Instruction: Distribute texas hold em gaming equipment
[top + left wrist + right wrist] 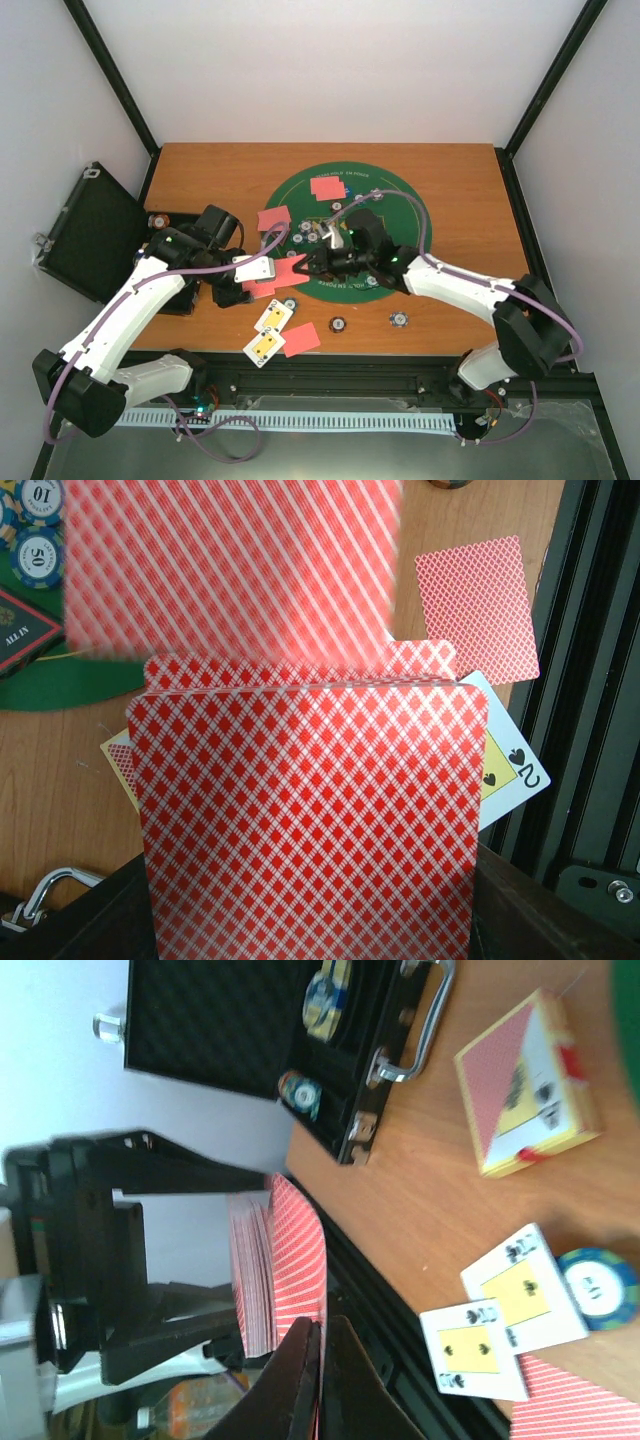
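Dealing under way, most of the deck not yet out

Right gripper (pixel 318 1350) has its jaws pinched flat on the top card (pixel 230 570). That card is blurred in the left wrist view and sits partly off the deck (pixel 310 820). Left gripper (pixel 256 268) has its jaws clamped on the deck, which is held roughly flat just left of the right jaws, over the wooden table (pixel 450 180).

Done, judging from the layout:
- Five red-backed cards lie face down. Two mat cards are on the green mat (pixel 400 200), beyond the right jaws. Two edge cards lie at the mat's rim, beyond the left jaws. A near card (pixel 302 340) lies on the wood, nearer than both jaws.
- Face-up cards (pixel 275 316) lie beside the near card, on the near side of the left jaws.
- A chip cluster (pixel 312 236) sits on the mat just beyond the right jaws, and single chips (pixel 338 325) lie on the wood on the near side.
- The triangle marker (pixel 20 630) is on the mat, beside stacked chips.

Left to do, as a judgement:
- The deck looks thick, so most cards are undealt, and the pinched card has no spot yet.
- The black case (pixel 230 1020), well to the left of the left jaws, holds case chips (pixel 328 990) that are not yet handed out.
- No button discs can be made out.

The task looks early to mid.
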